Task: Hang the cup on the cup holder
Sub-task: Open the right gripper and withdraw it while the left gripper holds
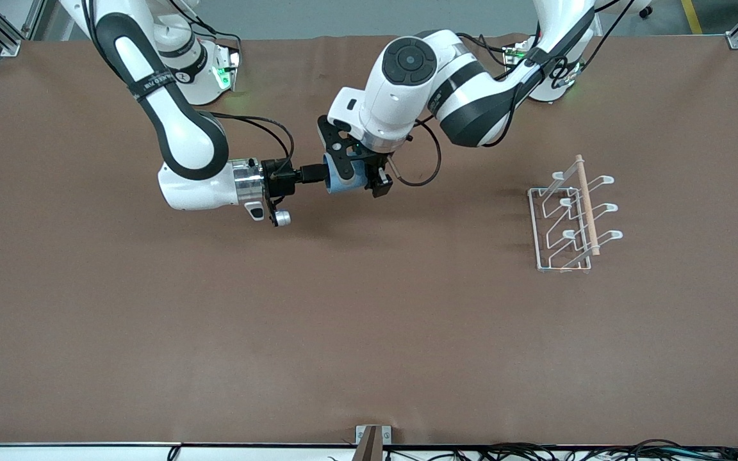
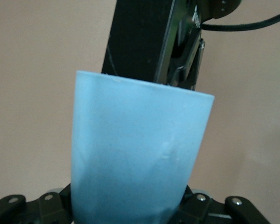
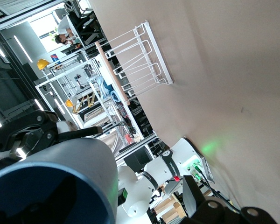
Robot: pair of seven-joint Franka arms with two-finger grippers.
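The brown bench point(image 1: 215, 333) fills the front view, its edges cut off at the sides.

The left arm reaches from its base toward the middle of the bench, and its wide white wrist hides most of what it carries. The right arm comes in level from its own end and meets it there.

The cup holder point(image 1: 571, 218) stands on the bench toward the left arm's end, well apart from both pincers. Its wooden dowel point(image 1: 587, 205) runs along the top, and its white looped prongs stick out to either side. In the right wrist view it shows tilted, with a cluttered room past the bench edge.

The left pincer point(image 1: 357, 174) is up over the middle of the bench and closed on the cup point(image 1: 346, 181), which it holds lying sideways. In the left wrist view the cup's pale blue wall fills the middle and the fingers show at the bottom.

The right pincer point(image 1: 315, 173) is at the cup's open end. Its fingers there are mostly hidden, but they stand spread apart and hold nothing. The cup's darker blue inside shows cut off at the right wrist view's corner.
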